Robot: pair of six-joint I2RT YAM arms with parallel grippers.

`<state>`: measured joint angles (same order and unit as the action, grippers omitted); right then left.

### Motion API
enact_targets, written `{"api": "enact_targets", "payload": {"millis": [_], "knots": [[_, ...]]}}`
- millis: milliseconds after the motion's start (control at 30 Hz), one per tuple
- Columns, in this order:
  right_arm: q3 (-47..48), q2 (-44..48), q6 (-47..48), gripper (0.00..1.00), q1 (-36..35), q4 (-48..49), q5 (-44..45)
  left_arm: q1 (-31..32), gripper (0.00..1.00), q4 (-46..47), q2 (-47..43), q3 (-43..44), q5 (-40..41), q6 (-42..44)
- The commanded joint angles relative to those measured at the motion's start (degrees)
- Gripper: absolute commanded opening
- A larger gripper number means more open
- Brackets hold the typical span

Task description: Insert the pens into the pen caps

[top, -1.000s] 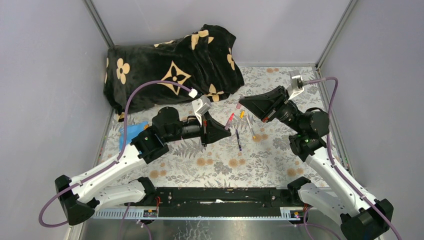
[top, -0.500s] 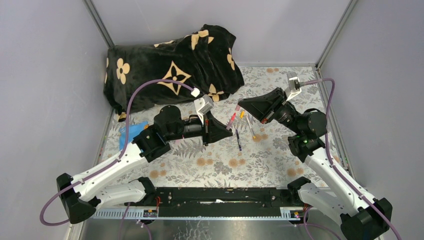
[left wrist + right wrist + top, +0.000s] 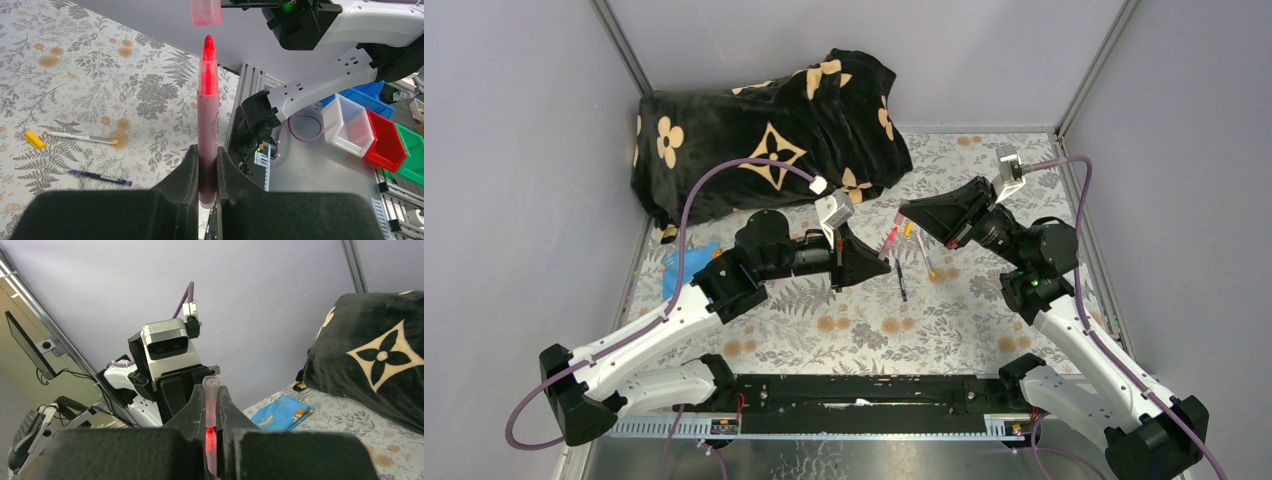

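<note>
From above, the left gripper and right gripper meet nose to nose over the table. That aims the red pen in one at the pink cap in the other. A second ago they stood slightly further apart. The left wrist view shows its jaws pressed on the pen's lower barrel, tip up, just short of the cap's mouth and roughly in line. The right wrist view shows its jaws pinching the cap, with a red glow through the plastic, probably the tip beyond it.
</note>
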<state>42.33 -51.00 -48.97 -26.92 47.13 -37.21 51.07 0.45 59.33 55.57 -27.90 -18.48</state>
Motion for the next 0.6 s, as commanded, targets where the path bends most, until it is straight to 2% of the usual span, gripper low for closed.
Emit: {"api": "enact_targets", "payload": {"millis": [0,567], "knots": [[0.33,0.47,-0.82,0.0,-0.5,4.25,-1.61,0.31,0.0,3.49,0.08,1.92,-0.86,0.29],[-0.75,-0.14,-0.86,0.0,-0.51,4.72,-1.92,0.29,0.0,3.86,-0.07,2.3,-0.25,0.28]]}}
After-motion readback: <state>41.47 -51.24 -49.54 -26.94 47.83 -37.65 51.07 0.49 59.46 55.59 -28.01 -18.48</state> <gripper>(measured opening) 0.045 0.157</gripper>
